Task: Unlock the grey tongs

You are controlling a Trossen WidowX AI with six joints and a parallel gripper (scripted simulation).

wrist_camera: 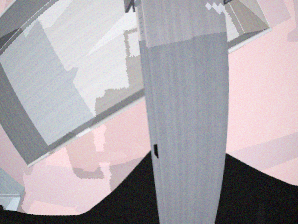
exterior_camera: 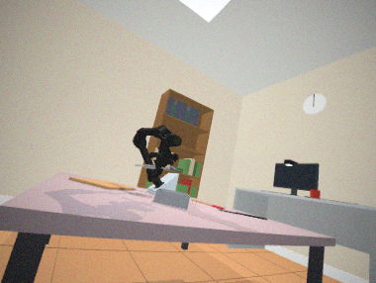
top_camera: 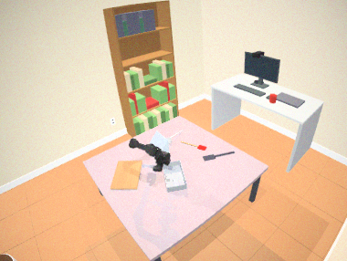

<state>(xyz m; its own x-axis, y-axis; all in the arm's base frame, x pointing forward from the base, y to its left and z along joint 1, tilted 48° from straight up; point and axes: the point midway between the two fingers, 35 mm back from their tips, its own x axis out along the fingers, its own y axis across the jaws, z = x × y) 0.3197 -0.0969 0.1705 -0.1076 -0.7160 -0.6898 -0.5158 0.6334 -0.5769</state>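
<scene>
The grey tongs (top_camera: pixel 147 166) (exterior_camera: pixel 144 165) (wrist_camera: pixel 187 100) are held above the table, roughly level in the exterior view, with one end pointing toward the board's side. My gripper (top_camera: pixel 158 168) (exterior_camera: pixel 166 167) (wrist_camera: pixel 178 151) is shut on them; in the wrist view its black fingers stand on both sides of the grey body. Whether the arms are locked cannot be told. The roasting tin (top_camera: pixel 178 187) (exterior_camera: pixel 170 199) (wrist_camera: pixel 17 107) stands below and beside the tongs, not touching them. The wooden board (top_camera: pixel 127 174) (exterior_camera: pixel 101 183) lies flat on the other side, with nothing on it.
The pink table (top_camera: pixel 183 214) (exterior_camera: pixel 74 213) carries a dark spatula (top_camera: pixel 209 157) and a red-headed utensil (top_camera: pixel 202 147) beyond the tin. A pale slanted panel (top_camera: pixel 160 140) (exterior_camera: pixel 169 182) stands behind the arm, with a thin white stick (top_camera: pixel 175 134) near it.
</scene>
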